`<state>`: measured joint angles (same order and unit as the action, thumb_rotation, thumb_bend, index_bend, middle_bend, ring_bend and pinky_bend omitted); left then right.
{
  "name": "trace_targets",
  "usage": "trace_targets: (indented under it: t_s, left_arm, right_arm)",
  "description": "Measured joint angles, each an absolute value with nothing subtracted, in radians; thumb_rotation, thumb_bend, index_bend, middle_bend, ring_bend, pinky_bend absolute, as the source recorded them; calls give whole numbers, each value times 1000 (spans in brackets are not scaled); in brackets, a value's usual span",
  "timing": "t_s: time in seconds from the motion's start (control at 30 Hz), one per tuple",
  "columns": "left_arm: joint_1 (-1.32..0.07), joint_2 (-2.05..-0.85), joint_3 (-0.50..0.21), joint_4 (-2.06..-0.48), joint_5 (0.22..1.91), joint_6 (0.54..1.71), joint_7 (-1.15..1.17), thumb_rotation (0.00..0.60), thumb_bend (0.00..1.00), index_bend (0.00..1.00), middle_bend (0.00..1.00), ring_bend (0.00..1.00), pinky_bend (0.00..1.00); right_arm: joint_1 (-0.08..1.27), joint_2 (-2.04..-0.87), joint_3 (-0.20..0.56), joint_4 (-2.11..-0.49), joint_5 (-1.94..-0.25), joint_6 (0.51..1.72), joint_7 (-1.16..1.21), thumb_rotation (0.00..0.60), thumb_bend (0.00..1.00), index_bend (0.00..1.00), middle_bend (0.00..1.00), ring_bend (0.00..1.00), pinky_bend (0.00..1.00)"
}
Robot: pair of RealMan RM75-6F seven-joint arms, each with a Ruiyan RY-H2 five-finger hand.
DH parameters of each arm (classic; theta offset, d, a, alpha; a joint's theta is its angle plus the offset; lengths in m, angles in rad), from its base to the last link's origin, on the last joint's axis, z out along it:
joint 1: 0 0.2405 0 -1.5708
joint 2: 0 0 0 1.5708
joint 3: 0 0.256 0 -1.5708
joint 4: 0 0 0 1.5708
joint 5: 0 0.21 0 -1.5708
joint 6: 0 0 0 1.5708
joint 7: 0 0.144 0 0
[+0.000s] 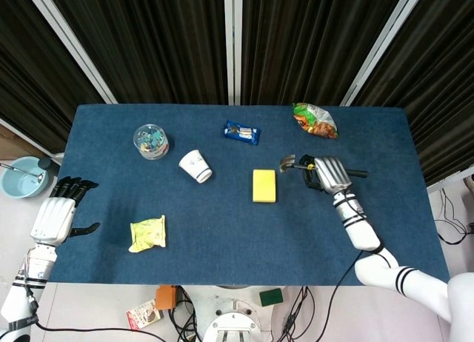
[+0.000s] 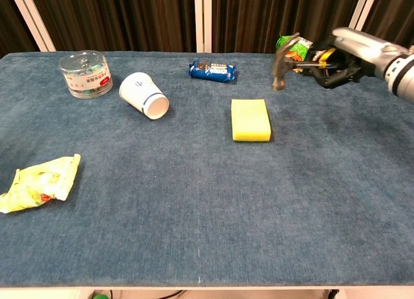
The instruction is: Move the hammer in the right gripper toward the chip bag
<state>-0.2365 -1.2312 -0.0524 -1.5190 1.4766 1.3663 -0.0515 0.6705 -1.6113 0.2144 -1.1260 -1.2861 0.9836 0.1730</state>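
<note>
Blue table [image 1: 222, 231]: right robot hand [image 1: 331, 175] grips hammer [image 2: 283, 54] handle, head raised near chip bag [image 1: 315, 120].

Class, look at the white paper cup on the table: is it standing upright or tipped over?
Tipped over. The paper cup lies on its side on the table, its open mouth facing the chest camera.

Dark pleated curtains [image 1: 148, 38], split by white frame bars [image 1: 233, 42], hang behind my blue-covered table [image 1: 222, 231]; pale floor lies left of it.
</note>
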Motion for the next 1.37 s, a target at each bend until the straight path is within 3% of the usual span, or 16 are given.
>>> trace_targets:
  t_s: [0.13, 0.27, 0.33, 0.4, 0.47, 0.57, 0.67, 0.83, 0.9, 1.03, 1.2, 1.37]
  left_arm:
    - [-240, -1236, -53, -1522, 1476, 1360, -45, 600, 0, 218, 210, 117, 100]
    - [-241, -1235, -53, -1528, 1476, 1358, -34, 600, 0, 218, 210, 117, 100]
    - [-239, -1233, -54, -1532, 1472, 1359, -33, 600, 0, 218, 210, 117, 100]
    - [-237, -1230, -54, -1534, 1470, 1362, -32, 600, 0, 218, 210, 117, 100]
    - [-235, -1227, -54, -1534, 1469, 1363, -32, 600, 0, 218, 210, 117, 100]
    - [-234, -1227, -55, -1533, 1467, 1363, -35, 600, 0, 218, 210, 117, 99]
    - [-235, -1226, -56, -1531, 1468, 1363, -36, 600, 0, 218, 210, 117, 100]
    - [-234, -1220, -60, -1524, 1463, 1366, -27, 600, 0, 218, 210, 117, 100]
    - [-230, -1216, -63, -1518, 1456, 1370, -13, 600, 0, 218, 210, 117, 100]
    - [-212, -1202, -67, -1510, 1432, 1388, 6, 600, 0, 218, 210, 117, 100]
    - [-176, -1188, -70, -1501, 1404, 1422, 3, 600, 0, 218, 210, 117, 99]
    - [-142, -1181, -69, -1500, 1394, 1460, -8, 600, 0, 218, 210, 117, 99]
  right_arm:
    - [672, -1628, 213, -1054, -1272, 938, 209, 600, 1000, 843, 704, 623, 704]
    - [688, -1667, 205, -952, -1279, 887, 277, 600, 980, 709, 596, 491, 556]
    - [696, -1686, 201, -909, -1287, 868, 313, 600, 799, 609, 504, 373, 455]
    - [703, -1707, 195, -867, -1300, 856, 350, 600, 483, 447, 408, 260, 358]
    - [705, -1721, 190, -840, -1309, 851, 374, 600, 296, 292, 327, 181, 289]
    - [701, -1712, 186, -845, -1309, 840, 381, 600, 122, 136, 218, 82, 217]
    - [690, -1683, 184, -882, -1308, 842, 369, 600, 15, 70, 160, 40, 178]
    - [656, -1601, 184, -993, -1309, 891, 337, 600, 4, 33, 138, 17, 168]
    - [630, -1548, 185, -1063, -1312, 937, 317, 600, 45, 32, 142, 17, 168]
    - [558, -1423, 178, -1217, -1329, 1063, 256, 600, 118, 29, 146, 17, 158]
    - [409, -1268, 142, -1405, -1356, 1272, 129, 600, 122, 29, 118, 3, 123]
    - [251, -1186, 84, -1505, -1399, 1458, 75, 600, 122, 24, 105, 0, 108]
